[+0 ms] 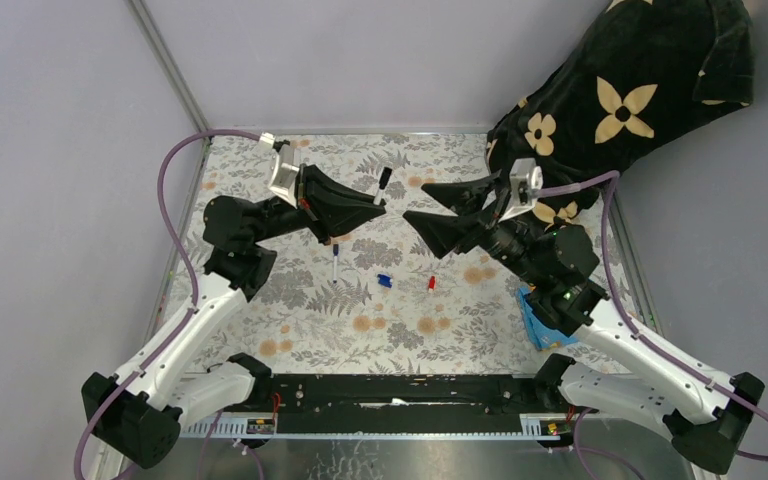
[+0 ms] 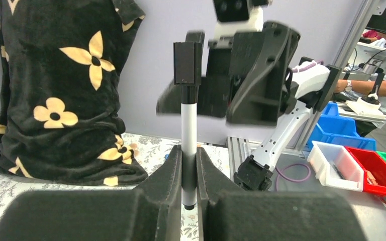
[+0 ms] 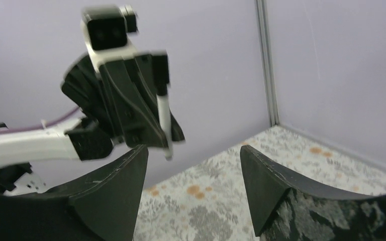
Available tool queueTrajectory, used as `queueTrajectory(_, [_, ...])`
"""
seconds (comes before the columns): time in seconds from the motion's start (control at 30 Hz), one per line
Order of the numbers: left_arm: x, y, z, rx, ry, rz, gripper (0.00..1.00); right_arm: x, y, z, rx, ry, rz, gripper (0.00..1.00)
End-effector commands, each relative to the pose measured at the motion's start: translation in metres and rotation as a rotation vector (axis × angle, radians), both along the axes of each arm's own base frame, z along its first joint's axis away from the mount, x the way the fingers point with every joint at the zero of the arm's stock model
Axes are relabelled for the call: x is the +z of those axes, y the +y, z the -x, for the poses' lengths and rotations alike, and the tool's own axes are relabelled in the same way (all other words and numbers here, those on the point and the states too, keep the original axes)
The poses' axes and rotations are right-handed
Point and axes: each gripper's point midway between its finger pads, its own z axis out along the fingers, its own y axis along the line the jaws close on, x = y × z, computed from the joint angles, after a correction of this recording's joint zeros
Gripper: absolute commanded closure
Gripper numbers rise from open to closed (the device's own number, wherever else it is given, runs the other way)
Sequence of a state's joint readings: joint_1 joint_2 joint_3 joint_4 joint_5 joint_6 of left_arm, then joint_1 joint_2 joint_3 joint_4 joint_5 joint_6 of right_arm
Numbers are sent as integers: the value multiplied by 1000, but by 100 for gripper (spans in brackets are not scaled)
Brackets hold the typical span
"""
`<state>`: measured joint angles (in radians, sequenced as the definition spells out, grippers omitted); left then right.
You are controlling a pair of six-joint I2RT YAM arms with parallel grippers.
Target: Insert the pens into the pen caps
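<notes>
Clenching left gripper on pen, lower barrel between jaws, black cap seated above them. Holding right gripper spread and empty, facing that cap. Likely wrapping up this capping. Next, needing to set it down, then fetching second pen and blue cap, both lying below the jaws.

A black flowered blanket — slumped on leaf-print tablecloth.

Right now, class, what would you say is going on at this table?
The left gripper is shut on a white pen, held upright with a black cap on its top end. The right gripper faces it, open and empty. On the table lie another pen, a blue cap and a red cap, all apart.
</notes>
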<state>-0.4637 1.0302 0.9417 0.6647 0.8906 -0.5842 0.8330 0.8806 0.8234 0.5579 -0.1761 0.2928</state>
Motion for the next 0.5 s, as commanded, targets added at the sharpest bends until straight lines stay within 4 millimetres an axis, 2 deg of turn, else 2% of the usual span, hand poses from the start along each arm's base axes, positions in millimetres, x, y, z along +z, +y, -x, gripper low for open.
queueTrajectory(0.0, [-10, 1, 7, -9, -15, -32, 100, 44, -3, 5, 9, -38, -53, 24])
queueTrajectory(0.2, [-21, -1, 7, -22, 15, -52, 100, 72, 5, 3, 40, -51, -111, 20])
queueTrajectory(0.47, [-30, -7, 9, -50, 29, -81, 100, 77, 20, -14, 26, -17, -111, 18])
